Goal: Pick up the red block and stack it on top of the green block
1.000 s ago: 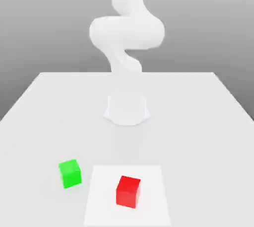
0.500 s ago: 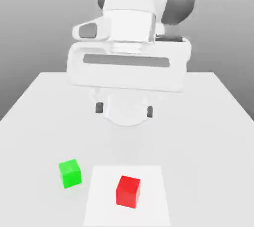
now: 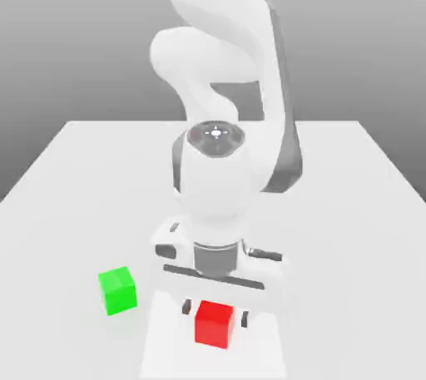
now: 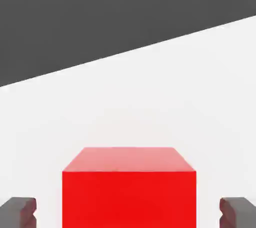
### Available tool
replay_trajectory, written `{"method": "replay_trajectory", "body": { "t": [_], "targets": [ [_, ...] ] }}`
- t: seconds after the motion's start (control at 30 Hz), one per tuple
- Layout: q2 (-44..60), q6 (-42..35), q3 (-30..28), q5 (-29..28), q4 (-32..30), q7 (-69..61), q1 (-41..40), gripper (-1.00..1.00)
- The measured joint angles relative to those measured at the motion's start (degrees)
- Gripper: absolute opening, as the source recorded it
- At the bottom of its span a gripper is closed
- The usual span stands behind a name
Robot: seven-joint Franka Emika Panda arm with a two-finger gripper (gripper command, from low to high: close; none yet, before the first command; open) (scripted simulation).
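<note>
The red block (image 3: 214,325) rests on the white table near the front edge, and the hand view shows the red block (image 4: 129,192) up close. My gripper (image 3: 216,313) has come down over it, one dark finger on each side. In the hand view the gripper (image 4: 128,214) is open: both fingertips (image 4: 18,212) stand clear of the block's sides, with white table showing in the gaps. The green block (image 3: 117,290) sits on the table to the exterior view's left of the red one, apart from it and from my gripper.
The red block lies on a paler square patch (image 3: 166,345) of the white table (image 3: 75,187). My arm (image 3: 218,179) rises over the table's middle, behind the blocks.
The hand has dropped from high over the table's middle down to the red block and now straddles it. Neither block has moved.
</note>
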Motion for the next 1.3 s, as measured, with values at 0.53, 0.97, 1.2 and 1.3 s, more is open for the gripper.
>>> {"method": "replay_trajectory", "body": {
  "t": [0.53,0.97,1.2,1.3],
  "targets": [
    [-14.52,-10.91,-0.54,5.49,-3.25,5.94,-3.88,-1.00],
    [-21.61,-13.51,-4.13,5.72,-7.50,32.96,-13.59,-1.00],
    [-23.25,-13.57,-5.48,3.03,-9.47,47.73,-18.90,-1.00],
    [-19.93,-10.36,-5.72,2.57,-9.29,48.80,-19.32,-1.00]
  ]
}}
